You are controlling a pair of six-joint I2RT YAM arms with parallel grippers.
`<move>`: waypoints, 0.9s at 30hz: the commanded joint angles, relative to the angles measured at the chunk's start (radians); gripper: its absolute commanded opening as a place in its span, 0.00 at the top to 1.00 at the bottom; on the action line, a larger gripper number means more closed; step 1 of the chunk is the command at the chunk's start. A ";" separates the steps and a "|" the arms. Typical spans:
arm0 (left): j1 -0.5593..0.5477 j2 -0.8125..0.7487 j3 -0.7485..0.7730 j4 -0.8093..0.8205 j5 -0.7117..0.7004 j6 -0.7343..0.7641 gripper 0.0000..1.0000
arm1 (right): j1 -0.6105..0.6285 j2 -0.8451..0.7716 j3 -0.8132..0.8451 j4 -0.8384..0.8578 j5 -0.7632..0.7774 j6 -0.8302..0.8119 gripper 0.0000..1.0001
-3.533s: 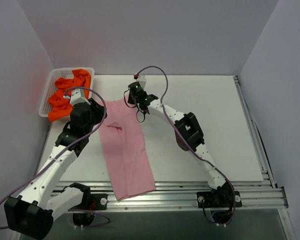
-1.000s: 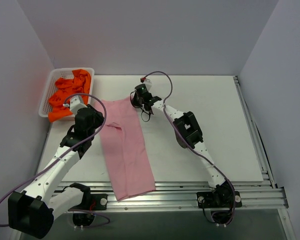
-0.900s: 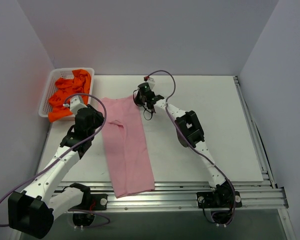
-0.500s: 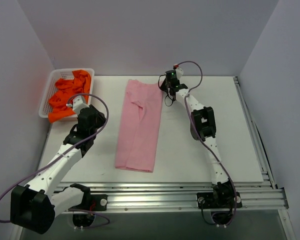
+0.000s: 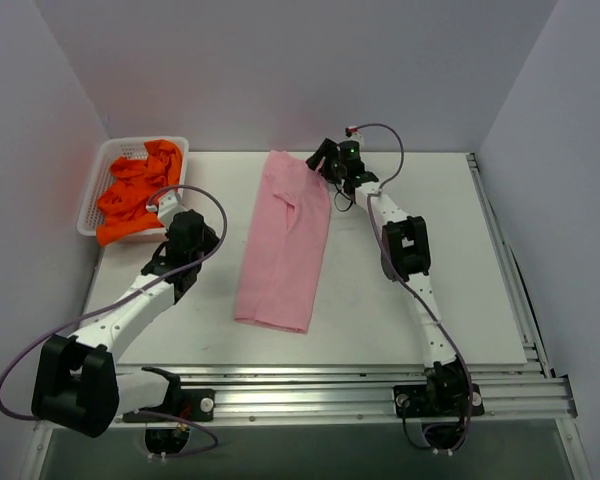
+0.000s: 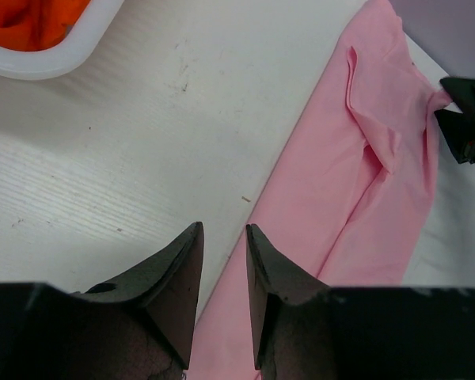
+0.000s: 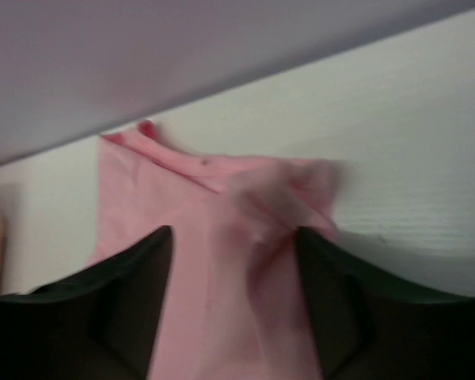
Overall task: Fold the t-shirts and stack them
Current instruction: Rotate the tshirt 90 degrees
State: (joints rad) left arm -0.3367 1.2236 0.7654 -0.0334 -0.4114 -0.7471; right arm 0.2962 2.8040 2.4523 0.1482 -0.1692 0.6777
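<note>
The light pink t-shirt [image 5: 285, 245] lies on the table folded into a long strip, running from the back wall toward the front. In the right wrist view its far corner [image 7: 182, 206] is bunched and blurred. My right gripper [image 5: 323, 160] [image 7: 233, 231] hangs over that corner, open, with its jaws wide on either side of the cloth. The left gripper [image 5: 195, 238] [image 6: 223, 226] hovers to the left of the strip, over bare table, jaws a little apart and empty. Several orange t-shirts [image 5: 135, 190] [image 6: 32, 16] sit crumpled in the basket.
The white mesh basket [image 5: 145, 138] [image 6: 63, 59] stands at the table's back left corner, close to the left arm. Grey walls enclose the table on the left, back and right. An aluminium rail [image 5: 330, 385] runs along the front edge.
The right gripper pulled the pink t-shirt back and to the right, off the front edge, then opened and let its corner go. The left arm shifted slightly toward the strip.
</note>
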 commanded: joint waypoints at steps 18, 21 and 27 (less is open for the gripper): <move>0.001 -0.128 -0.058 -0.005 -0.010 -0.061 0.63 | 0.003 -0.728 -0.669 0.045 0.454 -0.155 0.01; -0.002 -0.125 -0.104 -0.013 0.016 -0.089 0.63 | 0.037 -0.869 -0.870 -0.001 0.485 -0.107 0.02; -0.008 -0.119 -0.242 0.053 0.114 -0.141 0.64 | 0.196 -1.165 -1.292 0.080 0.484 0.006 0.04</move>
State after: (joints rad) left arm -0.3389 1.1053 0.5716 -0.0246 -0.3679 -0.8463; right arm 0.4091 1.6829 1.3132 0.2459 0.2832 0.6064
